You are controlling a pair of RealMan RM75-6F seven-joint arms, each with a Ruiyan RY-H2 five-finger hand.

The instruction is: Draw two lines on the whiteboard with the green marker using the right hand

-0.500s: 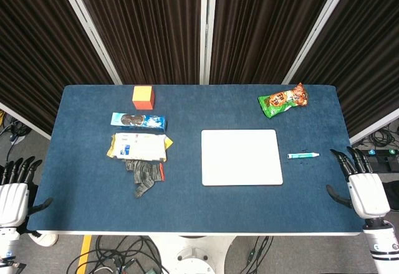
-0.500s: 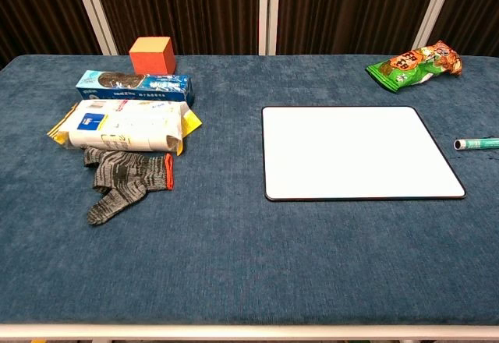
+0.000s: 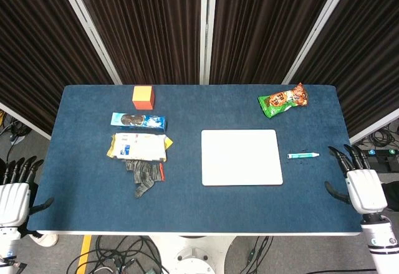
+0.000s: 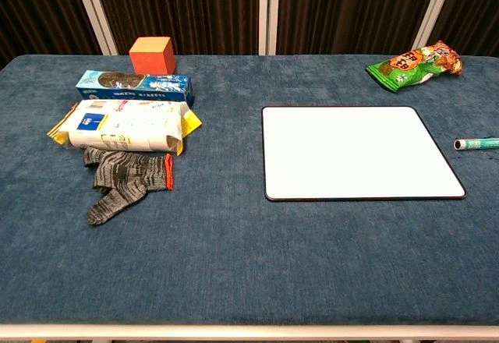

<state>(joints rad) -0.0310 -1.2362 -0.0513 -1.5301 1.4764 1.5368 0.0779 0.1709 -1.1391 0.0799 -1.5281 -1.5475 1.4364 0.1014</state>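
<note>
A blank whiteboard (image 3: pixel 241 157) (image 4: pixel 361 152) lies flat on the blue table, right of centre. Just to its right lies the green marker (image 3: pixel 303 155) (image 4: pixel 477 143), pointing left-right. My right hand (image 3: pixel 360 185) hovers at the table's front right corner, open, fingers spread, a short way right of and nearer than the marker. At the front left corner my left hand (image 3: pixel 15 190) is open and off the table edge. Neither hand shows in the chest view.
On the left sit an orange cube (image 3: pixel 143 97), a blue cookie box (image 3: pixel 138 121), a white and yellow packet (image 3: pixel 139 147) and a grey glove (image 3: pixel 144 176). A green and orange snack bag (image 3: pixel 283 99) lies at the back right.
My right hand has shifted slightly farther and to the left. Nothing on the table moved.
</note>
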